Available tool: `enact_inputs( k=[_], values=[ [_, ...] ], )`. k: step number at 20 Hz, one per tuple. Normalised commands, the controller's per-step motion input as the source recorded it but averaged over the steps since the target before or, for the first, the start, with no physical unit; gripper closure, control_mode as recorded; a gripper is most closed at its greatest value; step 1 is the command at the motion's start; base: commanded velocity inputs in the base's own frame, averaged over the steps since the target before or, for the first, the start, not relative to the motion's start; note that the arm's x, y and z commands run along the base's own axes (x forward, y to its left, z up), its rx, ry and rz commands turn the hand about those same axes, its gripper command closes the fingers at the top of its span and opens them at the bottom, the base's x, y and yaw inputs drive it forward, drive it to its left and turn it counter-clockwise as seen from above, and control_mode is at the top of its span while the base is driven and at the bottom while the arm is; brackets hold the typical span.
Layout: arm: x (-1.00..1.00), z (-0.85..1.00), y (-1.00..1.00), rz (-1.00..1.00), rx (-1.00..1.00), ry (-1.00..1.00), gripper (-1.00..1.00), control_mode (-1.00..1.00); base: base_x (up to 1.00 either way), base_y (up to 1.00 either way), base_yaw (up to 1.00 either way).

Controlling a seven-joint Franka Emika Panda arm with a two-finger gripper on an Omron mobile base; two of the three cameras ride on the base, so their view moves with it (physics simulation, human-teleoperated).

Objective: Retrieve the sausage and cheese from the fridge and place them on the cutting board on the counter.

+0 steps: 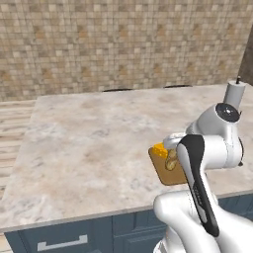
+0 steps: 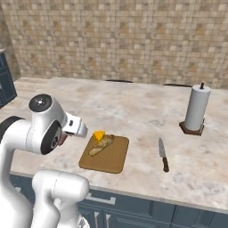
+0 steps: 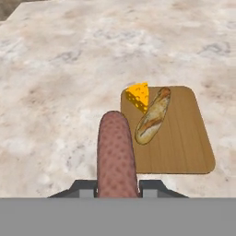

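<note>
- Two foods lay on the cutting board (image 3: 184,143): the cheese (image 3: 138,96) and a tan bread loaf (image 3: 152,117), touching or nearly so at the board's upper left corner in the hand view.
- The sausage (image 3: 117,154) was clamped between the jaws of the gripper (image 3: 117,188), which were closed narrow on its lower end; its long axis ran straight up the hand view from the bottom centre, its rounded free end pointing toward the cheese.
- In that view the sausage overlapped the board's left edge, with the counter (image 3: 55,92) to its left.
- The loaf's long axis ran diagonally, from lower left to upper right in the hand view.
- The cheese wedge pointed its narrow end toward the left of the hand view.
- In the right base view the board (image 2: 111,158) sat at lower centre, the cheese (image 2: 99,135) at its far left corner and the loaf (image 2: 101,145) just beside it.
- A knife (image 2: 163,154) lay right of the board, its blade pointing away up the frame, and a paper towel roll (image 2: 196,108) stood upright further right.
- In the left base view the board (image 1: 165,172) showed at centre right, partly behind the arm.
</note>
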Motion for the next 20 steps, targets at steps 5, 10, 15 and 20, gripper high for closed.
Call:
enact_inputs(
  k=[5,10,15,20],
  values=[
    [0.14,-0.34,-0.45,-0.26,0.06,0.04,1.00,-1.00,0.00,0.00,0.00],
    [0.32,-0.45,-0.22,-0.50,-0.01,0.02,1.00,-1.00,0.00,0.00,0.00],
    [0.35,-0.52,-0.25,-0.47,0.00,0.04,1.00,-1.00,0.00,0.00,0.00],
    [0.43,-0.52,-0.42,-0.22,0.00,0.31,1.00,-1.00,0.00,0.00,0.00]
  ],
)
